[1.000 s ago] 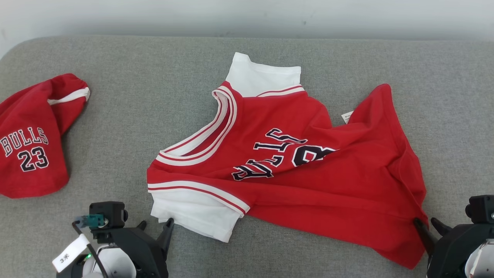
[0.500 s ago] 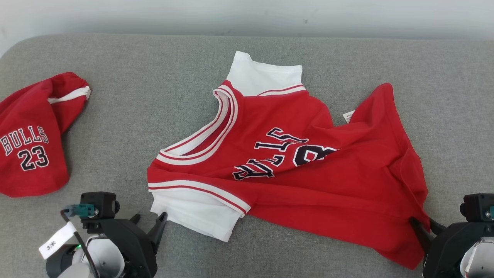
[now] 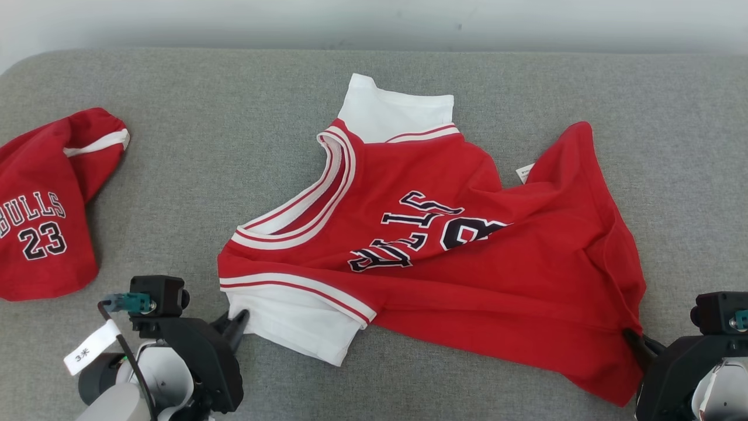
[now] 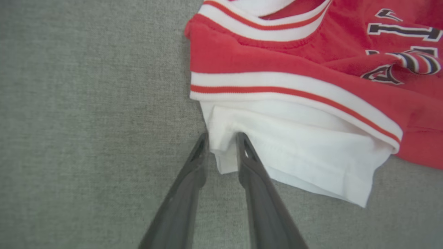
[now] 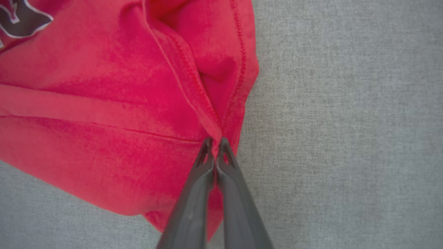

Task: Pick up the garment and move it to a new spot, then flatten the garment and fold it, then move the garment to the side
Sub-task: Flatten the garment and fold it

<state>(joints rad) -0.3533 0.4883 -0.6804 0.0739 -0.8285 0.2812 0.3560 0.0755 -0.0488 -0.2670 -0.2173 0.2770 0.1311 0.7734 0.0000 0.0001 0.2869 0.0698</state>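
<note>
A red jersey (image 3: 444,251) with white sleeves is lying rumpled on the grey tabletop (image 3: 204,146). Its black lettering is facing upward.

A home-like spot: grey upholstered cushion (image 3: 175,146) against a pale wall (image 3: 374,23).

Red, white-trimmed garment (image 3: 444,257), grey surface (image 3: 204,152)

At your far left, a second red jersey (image 3: 44,204) lies bunched on the grey fabric surface (image 3: 175,117), its white-outlined "BULLS 23" lettering facing you and a white band of trim showing along its upper fold. The grey surface runs the width of your view, its rounded back edge meeting a pale wall (image 3: 374,23) behind.
</note>
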